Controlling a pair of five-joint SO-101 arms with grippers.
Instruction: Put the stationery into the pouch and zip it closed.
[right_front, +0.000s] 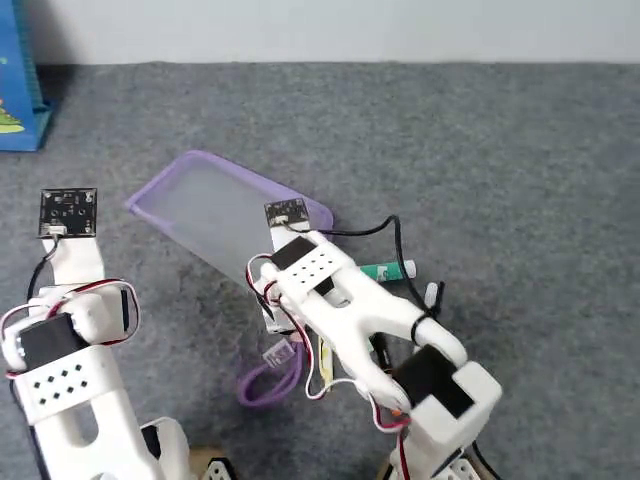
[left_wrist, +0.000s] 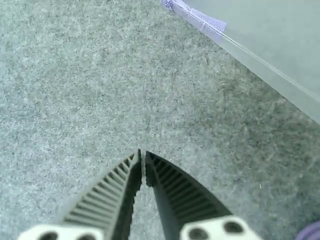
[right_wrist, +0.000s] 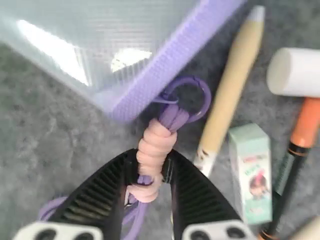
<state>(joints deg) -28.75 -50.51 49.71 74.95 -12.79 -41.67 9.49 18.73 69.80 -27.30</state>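
The see-through pouch (right_front: 215, 210) with purple edges lies flat on the grey carpet (right_front: 500, 150). At its corner, the right gripper (right_wrist: 151, 160) pinches the pink coil (right_wrist: 152, 145) on the pouch's purple strap (right_front: 268, 385). Just beside it lie a tan pencil (right_wrist: 232, 85), a small green box (right_wrist: 252, 172) and an orange pen (right_wrist: 295, 150). The left gripper (left_wrist: 142, 160) is closed with nothing in it, over bare carpet near the pouch.

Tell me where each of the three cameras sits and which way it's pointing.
High view: fixed above the table, looking down on the pouch, left arm and right arm.
Left wrist view: on the left arm, facing down past the shut left gripper at the table and pouch edge.
Right wrist view: on the right arm, facing down past the right gripper, shut on the pouch's pink strap.
Shared: all three show the pouch.
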